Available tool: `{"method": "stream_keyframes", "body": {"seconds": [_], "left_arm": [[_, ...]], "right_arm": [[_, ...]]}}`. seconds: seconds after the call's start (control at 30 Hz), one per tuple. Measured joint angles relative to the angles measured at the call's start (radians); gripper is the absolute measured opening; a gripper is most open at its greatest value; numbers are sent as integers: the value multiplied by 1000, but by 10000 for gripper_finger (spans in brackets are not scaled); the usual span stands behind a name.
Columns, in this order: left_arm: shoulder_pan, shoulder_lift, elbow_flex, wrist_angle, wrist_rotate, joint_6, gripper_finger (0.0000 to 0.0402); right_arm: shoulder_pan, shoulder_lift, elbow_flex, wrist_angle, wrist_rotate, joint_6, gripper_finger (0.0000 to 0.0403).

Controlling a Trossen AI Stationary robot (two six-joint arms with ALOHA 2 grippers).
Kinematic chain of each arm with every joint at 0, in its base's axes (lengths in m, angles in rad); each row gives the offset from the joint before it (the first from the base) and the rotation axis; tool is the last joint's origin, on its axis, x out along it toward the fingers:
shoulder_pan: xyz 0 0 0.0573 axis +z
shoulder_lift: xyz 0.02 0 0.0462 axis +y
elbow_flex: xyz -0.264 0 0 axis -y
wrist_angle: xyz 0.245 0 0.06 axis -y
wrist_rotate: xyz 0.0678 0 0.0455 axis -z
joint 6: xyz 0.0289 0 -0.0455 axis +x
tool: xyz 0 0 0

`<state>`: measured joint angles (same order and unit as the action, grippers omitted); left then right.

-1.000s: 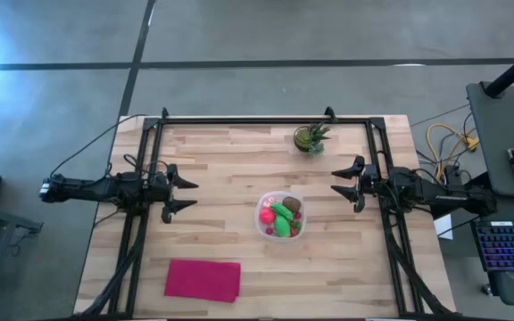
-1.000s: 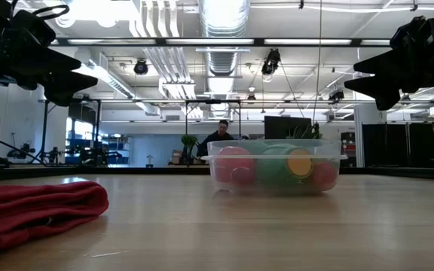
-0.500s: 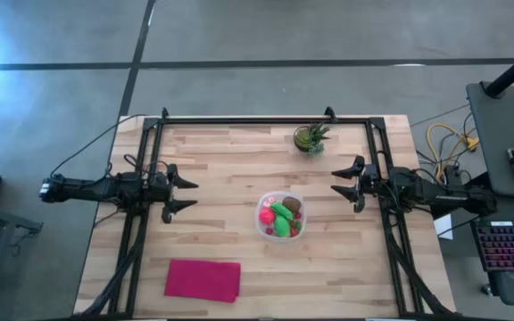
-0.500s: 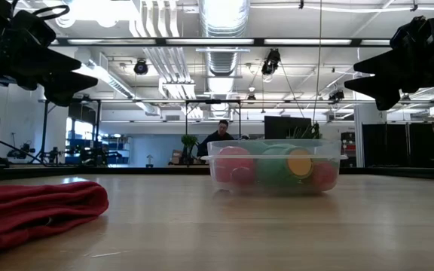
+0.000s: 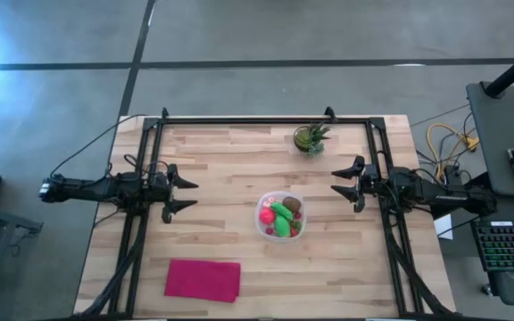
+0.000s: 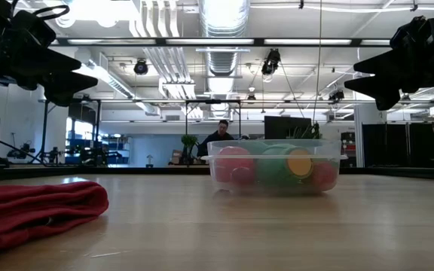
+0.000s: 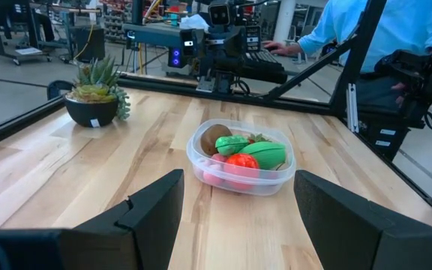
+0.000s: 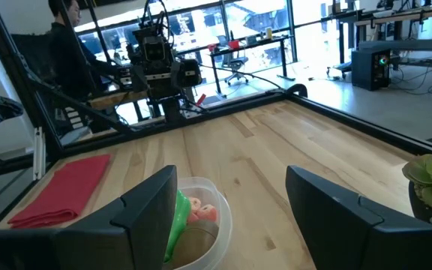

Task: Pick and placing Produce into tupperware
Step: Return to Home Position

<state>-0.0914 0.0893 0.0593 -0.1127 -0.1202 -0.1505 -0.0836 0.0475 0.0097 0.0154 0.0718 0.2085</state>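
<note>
Both left pincer (image 5: pixel 190 195) and right pincer (image 5: pixel 335 182) gape empty; left wrist view alone shows blue sleeve (image 7: pixel 332 26).

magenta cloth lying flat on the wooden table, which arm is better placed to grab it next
Probably left: the flat magenta cloth lies on the left gripper's side of the clear plastic tub; the right gripper sits beyond the tub.

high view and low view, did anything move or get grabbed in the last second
Nothing visibly changed. The left gripper and right gripper stay open and empty at their sides of the table, clear of the tupperware. The produce lies inside it as before. The magenta cloth and potted plant are where they were.
</note>
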Motion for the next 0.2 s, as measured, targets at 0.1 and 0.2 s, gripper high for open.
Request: {"method": "stream_keyframes", "body": {"seconds": [0.1, 0.2], "left_arm": [[0, 2, 0, 0, 0, 0, 240], [0, 2, 0, 0, 0, 0, 240]], "right_arm": [[0, 0, 0, 0, 0, 0, 242], [0, 0, 0, 0, 0, 0, 242]]}}
